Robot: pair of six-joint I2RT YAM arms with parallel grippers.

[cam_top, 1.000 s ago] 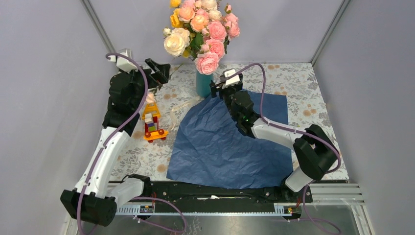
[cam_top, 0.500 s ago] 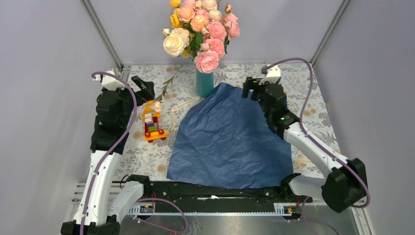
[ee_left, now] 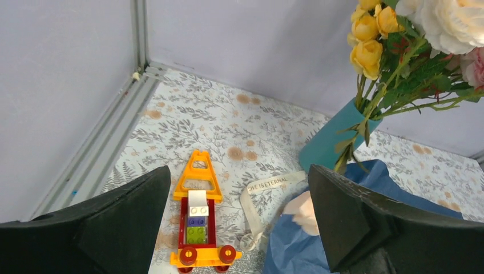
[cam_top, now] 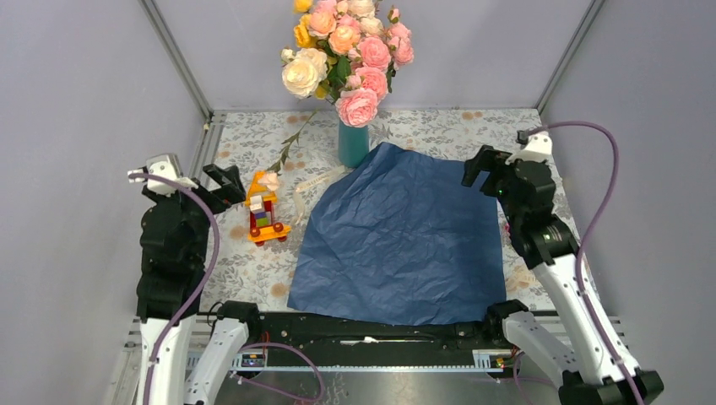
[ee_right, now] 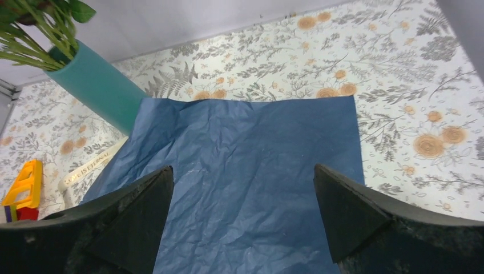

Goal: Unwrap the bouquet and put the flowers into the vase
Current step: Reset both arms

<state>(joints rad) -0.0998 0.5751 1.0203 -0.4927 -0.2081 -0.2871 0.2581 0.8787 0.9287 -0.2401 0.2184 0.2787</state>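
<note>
L gripper (cam_top: pixel 224 184) hung near the table's left edge, jaws spread wide, nothing in them. R gripper (cam_top: pixel 483 171) hung by the far right corner of the blue paper (cam_top: pixel 397 245), also wide & empty. Paper lay flat, navy side up. Vase (cam_top: pixel 353 145) stood upright at its far tip, big rose bunch (cam_top: pixel 346 51) in it. 1 thin flower stem (cam_top: pixel 287 150) hung out of the vase to the left, pink bud in the air, not touching the toy cart (cam_top: pixel 264 213).
</note>
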